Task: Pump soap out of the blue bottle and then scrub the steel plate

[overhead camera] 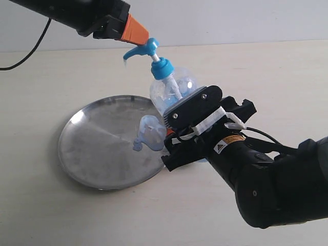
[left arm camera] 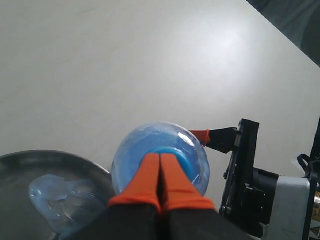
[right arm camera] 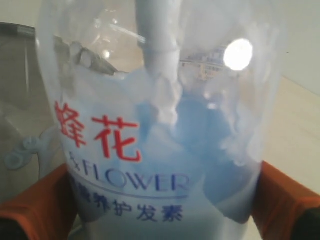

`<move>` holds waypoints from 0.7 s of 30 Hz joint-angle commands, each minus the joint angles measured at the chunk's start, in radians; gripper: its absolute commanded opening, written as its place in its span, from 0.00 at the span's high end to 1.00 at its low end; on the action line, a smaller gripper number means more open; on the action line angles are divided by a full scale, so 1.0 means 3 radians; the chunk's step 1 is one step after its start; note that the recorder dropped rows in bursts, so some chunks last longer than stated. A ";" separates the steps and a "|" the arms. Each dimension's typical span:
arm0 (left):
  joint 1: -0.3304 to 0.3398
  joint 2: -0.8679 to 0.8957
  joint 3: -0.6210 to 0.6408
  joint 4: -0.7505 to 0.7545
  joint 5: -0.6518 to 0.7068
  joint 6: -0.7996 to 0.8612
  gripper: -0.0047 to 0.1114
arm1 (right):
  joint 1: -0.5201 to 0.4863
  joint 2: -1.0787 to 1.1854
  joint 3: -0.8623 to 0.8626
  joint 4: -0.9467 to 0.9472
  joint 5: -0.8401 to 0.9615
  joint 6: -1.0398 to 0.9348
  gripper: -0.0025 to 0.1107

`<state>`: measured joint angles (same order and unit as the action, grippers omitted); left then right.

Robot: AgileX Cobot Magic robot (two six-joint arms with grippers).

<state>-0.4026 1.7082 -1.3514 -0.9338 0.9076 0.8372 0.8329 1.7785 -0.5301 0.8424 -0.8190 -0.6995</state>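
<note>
Right gripper (right arm camera: 160, 205), nearest the camera: orange pads clamped on both sides of the blue bottle (overhead camera: 171, 89), low on the labelled body. The grip looks firm, with the label facing the wrist camera. The bottle's base is hidden behind the gripper; it seems to sit just beside the near-right rim of the steel plate (overhead camera: 87, 148). The bottle leans a little toward the plate.

Soap (overhead camera: 148, 134): a pale blue glossy blob already on the plate's right part, close to the bottle. The rest of the plate is bare steel.

Farther back, up top: left gripper (left arm camera: 160, 167), fingers pinched together with nothing between them, tips on or just above the pump head (overhead camera: 143, 51). Cannot tell if there is real contact. The nozzle (overhead camera: 128, 55) points out over the plate.

Step in hand, as judged: pumping. To do it well, push straight down along the pump stem with the closed tips centred on the head, so they do not slide off the sloped top. The right grip must brace the bottle against tipping. Hold the nozzle over the plate, not the table (overhead camera: 266, 66).
</note>
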 commanded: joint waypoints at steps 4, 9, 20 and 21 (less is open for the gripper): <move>-0.0057 0.0141 -0.0013 0.0264 0.0295 -0.0018 0.96 | 0.0015 -0.0061 -0.0044 -0.0279 -0.0206 -0.0031 0.98; -0.0057 -0.0111 -0.0138 0.0264 0.0189 -0.0018 0.96 | 0.0015 -0.0061 -0.0044 -0.0241 -0.0206 -0.0018 0.98; -0.0050 -0.1074 -0.0056 0.0363 -0.0428 -0.0284 0.96 | 0.0015 -0.0067 -0.0021 0.0180 -0.0321 0.0116 0.98; -0.0050 -0.1116 -0.0038 0.0402 -0.0438 -0.0315 0.96 | 0.0015 -0.0067 -0.0002 0.0199 -0.0374 0.0178 0.98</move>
<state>-0.4159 1.4090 -1.3798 -0.8391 0.7939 0.7751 0.8369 1.7785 -0.5342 0.8898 -0.8272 -0.6724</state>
